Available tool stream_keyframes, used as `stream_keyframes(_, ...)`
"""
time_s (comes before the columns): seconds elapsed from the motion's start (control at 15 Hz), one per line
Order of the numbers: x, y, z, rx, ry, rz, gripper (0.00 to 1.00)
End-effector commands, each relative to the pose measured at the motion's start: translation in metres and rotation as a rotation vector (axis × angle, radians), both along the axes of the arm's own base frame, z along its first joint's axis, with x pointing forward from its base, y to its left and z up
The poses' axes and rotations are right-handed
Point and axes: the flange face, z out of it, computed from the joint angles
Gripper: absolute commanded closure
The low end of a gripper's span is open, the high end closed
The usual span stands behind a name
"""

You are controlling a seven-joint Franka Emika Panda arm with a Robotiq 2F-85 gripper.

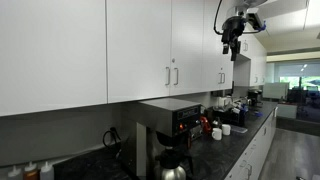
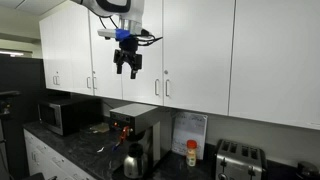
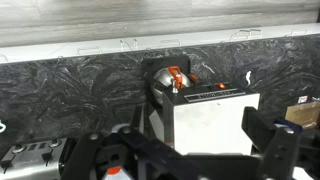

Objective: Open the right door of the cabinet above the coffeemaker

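While your black gripper (image 2: 127,70) hangs wide open and empty nearby, the rigid white right cabinet door (image 2: 197,50) above the steel coffeemaker (image 2: 135,135) should swing lightly, so hook its slim, slippery-looking metal handle (image 2: 166,87) at the lower inner edge.

Both exterior views flank the coffeemaker (image 1: 172,130) (image 2: 135,138); wrist view (seemingly overhead) faces down.

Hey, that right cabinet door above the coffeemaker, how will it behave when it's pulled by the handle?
The right door looks like a flat rigid panel, so it should swing as one piece, not flex. Its handle sits at its left edge, so it probably hinges on the right and arcs outward. That slim handle may be slippery for the gripper.
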Motion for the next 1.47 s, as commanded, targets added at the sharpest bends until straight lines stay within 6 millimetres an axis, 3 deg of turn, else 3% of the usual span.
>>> stream_keyframes(0.0,0.0,0.0,0.001,0.0,0.001,0.0,0.0)
stream_keyframes(0.73,0.006,-0.001,-0.001,-0.008,-0.028,-0.028,0.0)
stream_keyframes(1.0,0.032,-0.004,-0.004,-0.038,-0.1,-0.071,0.0)
stream_keyframes(1.4,0.087,0.004,-0.033,-0.082,-0.188,-0.02,0.0)
